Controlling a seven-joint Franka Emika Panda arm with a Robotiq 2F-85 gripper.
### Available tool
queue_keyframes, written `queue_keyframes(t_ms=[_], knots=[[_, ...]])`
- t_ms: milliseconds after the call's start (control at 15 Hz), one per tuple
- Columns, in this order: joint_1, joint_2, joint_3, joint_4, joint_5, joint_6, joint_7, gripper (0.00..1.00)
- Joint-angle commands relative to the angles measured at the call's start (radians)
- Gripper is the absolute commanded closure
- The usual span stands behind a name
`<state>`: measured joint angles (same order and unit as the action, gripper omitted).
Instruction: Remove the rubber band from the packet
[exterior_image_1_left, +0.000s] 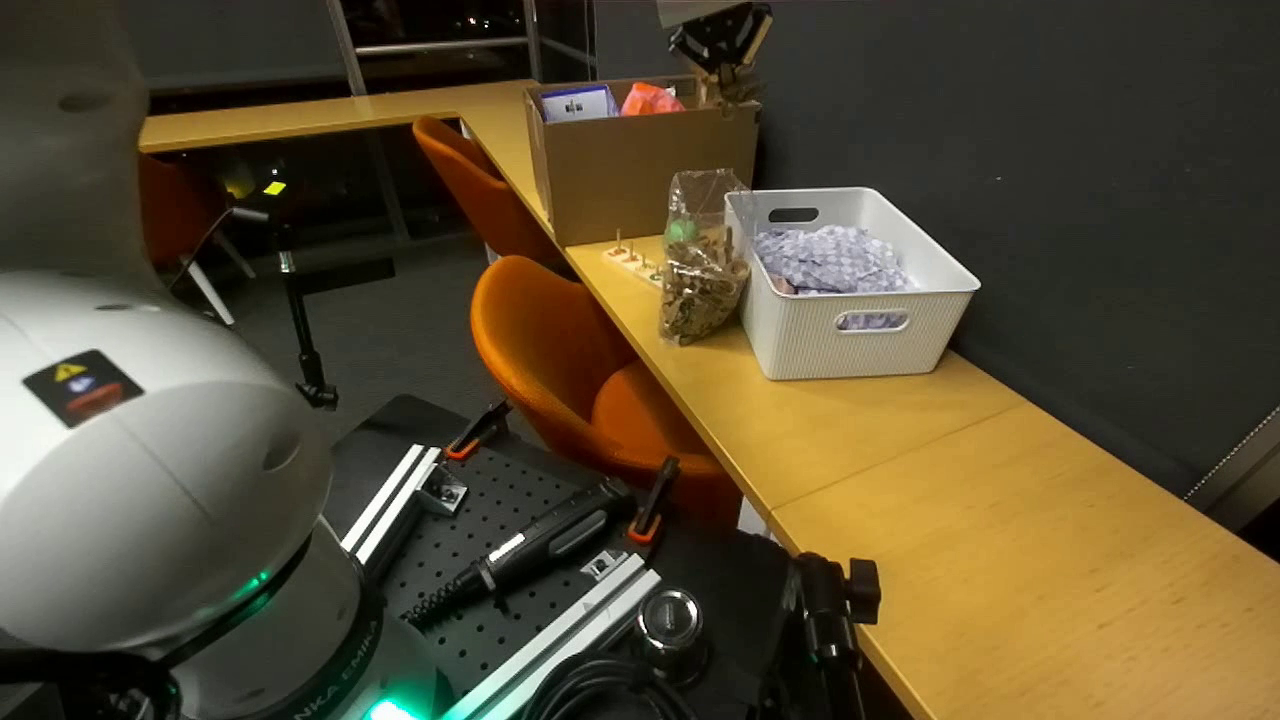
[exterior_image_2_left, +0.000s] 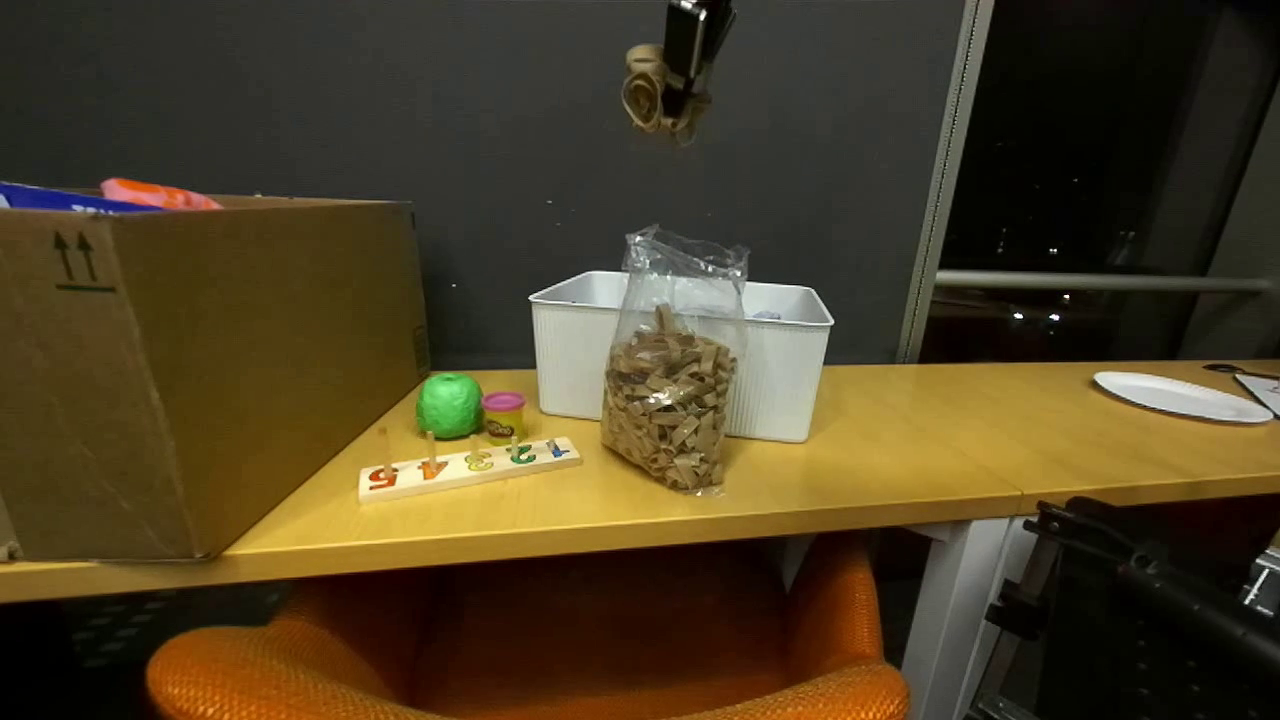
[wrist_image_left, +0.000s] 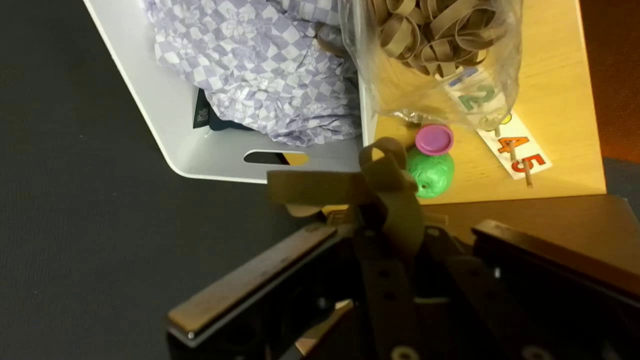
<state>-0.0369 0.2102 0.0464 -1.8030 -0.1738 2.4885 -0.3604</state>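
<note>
The packet is a clear plastic bag of tan-brown rubber bands. It stands upright on the table in both exterior views (exterior_image_1_left: 700, 290) (exterior_image_2_left: 668, 405), its top loose and crumpled; it also shows at the top of the wrist view (wrist_image_left: 445, 37). My gripper (exterior_image_2_left: 684, 100) is high above the packet, apart from it. In the wrist view my gripper (wrist_image_left: 387, 235) is shut on a small cluster of tan rubber bands (wrist_image_left: 320, 189), several loops sticking out past the fingertips. The rubber bands (exterior_image_2_left: 643, 92) also hang at the fingertips in an exterior view. The fingertips are partly hidden by them.
A white basket (exterior_image_2_left: 785, 375) with checkered cloth stands right beside the packet. A brown cardboard box (exterior_image_1_left: 650, 175), green ball (exterior_image_2_left: 449, 405), pink-lidded tub (exterior_image_2_left: 504, 418) and numbered peg board (exterior_image_2_left: 470, 470) are nearby. Orange chairs (exterior_image_1_left: 540, 340) stand at the table edge.
</note>
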Motion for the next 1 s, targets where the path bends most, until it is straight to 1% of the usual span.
queue_keyframes(t_ms=[0, 267, 400, 600, 933], knots=[[0.033, 0.096, -0.002, 0.179, -0.021, -0.082, 0.003, 0.98], [0.084, 0.252, 0.009, 0.38, -0.029, -0.169, 0.008, 0.98], [0.109, 0.322, 0.009, 0.445, -0.032, -0.207, 0.011, 0.98], [0.134, 0.397, 0.011, 0.482, -0.027, -0.227, 0.007, 0.98], [0.13, 0.518, 0.025, 0.545, -0.013, -0.237, -0.05, 0.98]])
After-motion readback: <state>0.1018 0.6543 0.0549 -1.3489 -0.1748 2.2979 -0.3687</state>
